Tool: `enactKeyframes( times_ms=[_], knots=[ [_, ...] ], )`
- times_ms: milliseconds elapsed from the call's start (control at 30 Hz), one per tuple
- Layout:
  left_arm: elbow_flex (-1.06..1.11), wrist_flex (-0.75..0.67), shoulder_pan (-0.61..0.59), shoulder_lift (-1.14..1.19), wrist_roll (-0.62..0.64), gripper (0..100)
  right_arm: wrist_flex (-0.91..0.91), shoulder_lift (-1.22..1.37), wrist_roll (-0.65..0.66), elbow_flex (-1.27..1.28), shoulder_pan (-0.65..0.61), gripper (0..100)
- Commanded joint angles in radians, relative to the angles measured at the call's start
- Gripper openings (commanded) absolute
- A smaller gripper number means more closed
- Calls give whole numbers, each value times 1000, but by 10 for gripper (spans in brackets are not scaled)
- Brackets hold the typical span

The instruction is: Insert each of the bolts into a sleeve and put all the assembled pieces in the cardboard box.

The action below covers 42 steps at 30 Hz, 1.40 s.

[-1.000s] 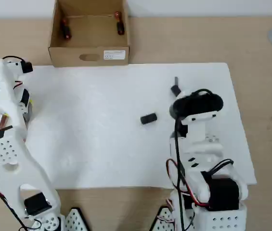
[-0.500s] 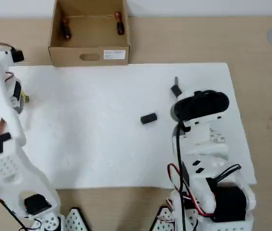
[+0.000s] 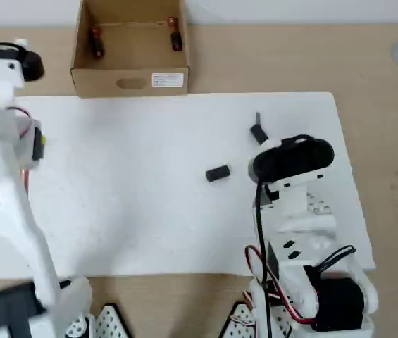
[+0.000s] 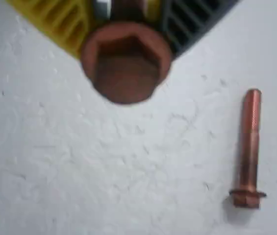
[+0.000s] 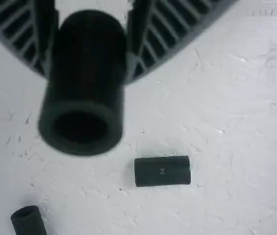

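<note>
A copper bolt [image 4: 248,147] and a black sleeve [image 5: 162,171] lie flat, loose

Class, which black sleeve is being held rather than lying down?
The sleeve clamped in the right gripper; the other two sleeves lie loose on the white mat.

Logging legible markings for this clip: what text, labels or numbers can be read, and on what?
"Z": small pale mark on the side of the loose black sleeve lying on the white mat.
White label on the front of the cardboard box: print too small to read.
Nothing else legible.
</note>
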Motion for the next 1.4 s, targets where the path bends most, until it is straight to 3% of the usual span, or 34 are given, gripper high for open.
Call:
enactKeyframes(
  times_ms=[0,367,633,800,967,1200,1367],
  knots=[
    [189,-129,20,-223,48,3,-9,-7,6,12,5,9],
    [911,-569,18,-874,221,3,-192,-8,6,177,5,9],
    [1247,-710,18,-1254,379,2,-322,-8,6,274,2,9],
    [1369,-729,28,-1431,483,2,-391,-8,0,325,-97,9],
    [1389,-727,83,-1428,620,2,-497,-8,0,384,-179,9],
    [1387,-730,244,-1429,838,2,-543,-8,6,429,-328,9],
    [1387,-844,368,-1429,977,2,-606,-7,14,473,-420,9]
  ],
)
